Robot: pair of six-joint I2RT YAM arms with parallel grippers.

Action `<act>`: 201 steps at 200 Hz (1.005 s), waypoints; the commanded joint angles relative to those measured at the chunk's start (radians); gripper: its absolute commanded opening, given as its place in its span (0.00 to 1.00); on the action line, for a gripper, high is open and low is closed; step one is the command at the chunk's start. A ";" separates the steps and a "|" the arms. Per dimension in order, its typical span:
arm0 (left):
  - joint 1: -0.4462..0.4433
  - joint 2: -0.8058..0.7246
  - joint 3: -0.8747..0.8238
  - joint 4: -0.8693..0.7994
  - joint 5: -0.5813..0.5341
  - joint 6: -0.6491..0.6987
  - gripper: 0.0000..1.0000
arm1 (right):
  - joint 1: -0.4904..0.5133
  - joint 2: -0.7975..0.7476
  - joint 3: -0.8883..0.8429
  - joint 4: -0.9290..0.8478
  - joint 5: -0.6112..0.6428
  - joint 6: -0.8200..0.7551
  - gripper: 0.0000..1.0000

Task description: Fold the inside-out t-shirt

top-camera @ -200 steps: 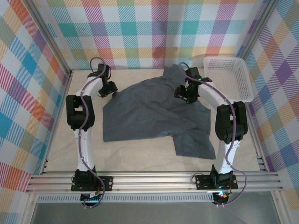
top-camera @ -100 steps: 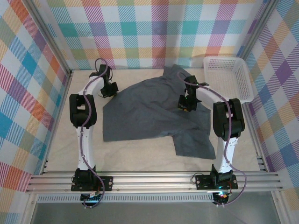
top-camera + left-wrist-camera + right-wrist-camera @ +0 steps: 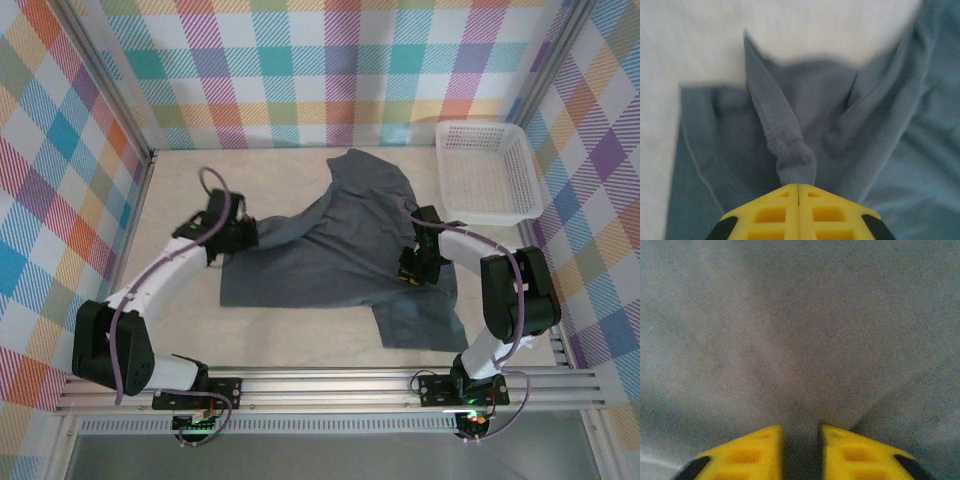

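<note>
Slate t-shirt (image 3: 880, 150) bunches inside left claw (image 3: 798, 186), pinched end hidden.

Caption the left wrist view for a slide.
Left gripper shut on a pinched hem fold of the slate-blue t-shirt, over the white table.

The inside-out t-shirt (image 3: 340, 240), soft matt slate cloth with stitched hems, is lying creased on the table's pale matt cover (image 3: 300, 335); the white basket (image 3: 485, 170) is showing plastic mesh, the left gripper (image 3: 798, 186) smooth yellow moulded plastic.
</note>
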 commanded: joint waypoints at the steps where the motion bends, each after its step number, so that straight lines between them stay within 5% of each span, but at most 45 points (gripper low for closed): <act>1: 0.003 0.070 -0.082 -0.040 -0.152 -0.063 0.27 | 0.006 -0.039 0.130 -0.057 0.029 -0.030 0.37; 22: 0.006 0.056 -0.034 -0.050 -0.172 -0.053 0.40 | 0.013 0.002 0.280 -0.054 0.001 -0.057 0.39; 49: 0.045 0.034 0.052 -0.084 -0.153 -0.077 0.44 | 0.055 0.141 0.504 -0.071 -0.003 -0.090 0.40; 86: 0.163 0.138 0.117 -0.036 0.104 -0.179 0.46 | 0.101 0.350 0.749 -0.058 0.030 -0.114 0.41; 128: 0.176 0.303 0.165 0.096 0.337 -0.169 0.45 | 0.100 0.480 0.906 -0.030 0.005 -0.178 0.43; 177: 0.124 0.441 0.275 -0.116 0.119 -0.072 0.27 | 0.101 0.535 0.962 -0.073 -0.003 -0.207 0.45; 201: 0.121 0.465 0.284 -0.134 0.108 -0.045 0.24 | 0.101 0.543 0.970 -0.072 0.006 -0.210 0.46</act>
